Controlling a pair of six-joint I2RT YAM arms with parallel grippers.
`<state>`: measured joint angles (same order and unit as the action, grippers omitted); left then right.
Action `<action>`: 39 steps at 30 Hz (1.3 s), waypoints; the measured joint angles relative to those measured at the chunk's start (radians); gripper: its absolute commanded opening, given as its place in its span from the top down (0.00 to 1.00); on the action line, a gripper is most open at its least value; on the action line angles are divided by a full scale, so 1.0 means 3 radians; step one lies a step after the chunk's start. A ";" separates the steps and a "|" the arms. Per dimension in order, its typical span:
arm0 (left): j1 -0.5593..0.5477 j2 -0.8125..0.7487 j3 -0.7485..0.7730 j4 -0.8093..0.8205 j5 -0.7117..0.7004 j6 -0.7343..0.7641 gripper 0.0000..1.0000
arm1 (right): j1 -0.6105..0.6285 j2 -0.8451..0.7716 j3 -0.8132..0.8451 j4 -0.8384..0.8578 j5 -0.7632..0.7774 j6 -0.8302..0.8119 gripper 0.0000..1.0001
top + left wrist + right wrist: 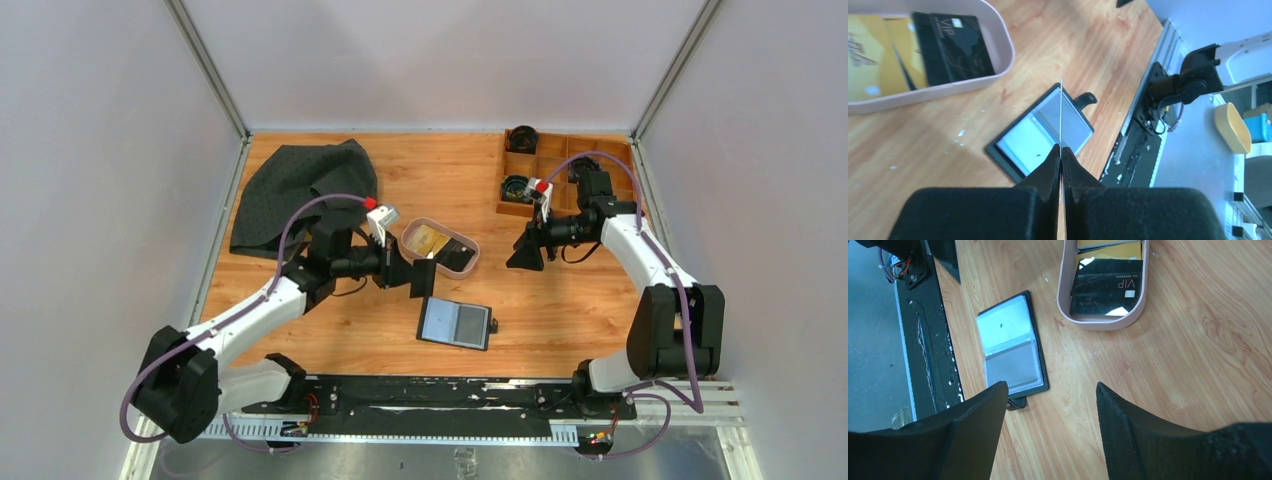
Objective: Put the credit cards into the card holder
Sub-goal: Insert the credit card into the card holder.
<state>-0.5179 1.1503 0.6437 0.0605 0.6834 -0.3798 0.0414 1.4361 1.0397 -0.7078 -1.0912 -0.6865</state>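
Obs: left gripper (1061, 152) clamped on card (1061, 107), edge-on, pointing toward open card holder (1023, 142); right gripper (1050, 389) apart. Advice: tilt flatter, feed leading edge into pocket mouth.

Pale grey walls (440, 60) enclose a wooden table (560, 300) — evenly lit, with metal-framed corners.

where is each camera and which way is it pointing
Top external: above and behind the left arm and right arm, looking down on the table; both arms show, bases at the bottom.
Left wrist: on the left arm, looking down past the left pincer, shut on an edge-on card, at the open holder; only that pincer shows.
Right wrist: on the right arm, looking down through the open right pincer at the table; only that pincer shows.
Shared: both wrist views show the holder and the tray with a black card.
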 measured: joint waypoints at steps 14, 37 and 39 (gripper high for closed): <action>-0.0563 0.0436 -0.0463 0.0673 -0.0036 -0.0413 1.00 | 0.0000 0.0000 0.0000 -0.0041 -0.0003 -0.0064 0.31; -0.0641 0.0958 -0.1002 0.2144 -0.0210 -0.1265 1.00 | 0.0055 0.0000 0.0000 -0.0064 -0.0028 -0.0108 0.31; -0.0641 0.0975 -0.1034 0.2205 -0.0209 -0.1280 1.00 | 0.0060 0.0000 -0.0001 -0.0064 -0.0028 -0.0120 0.31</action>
<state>-0.7101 1.4429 0.3336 0.7219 0.6209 -0.7639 0.0593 1.4361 1.0393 -0.7269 -1.0996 -0.7223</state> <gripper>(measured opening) 0.007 0.688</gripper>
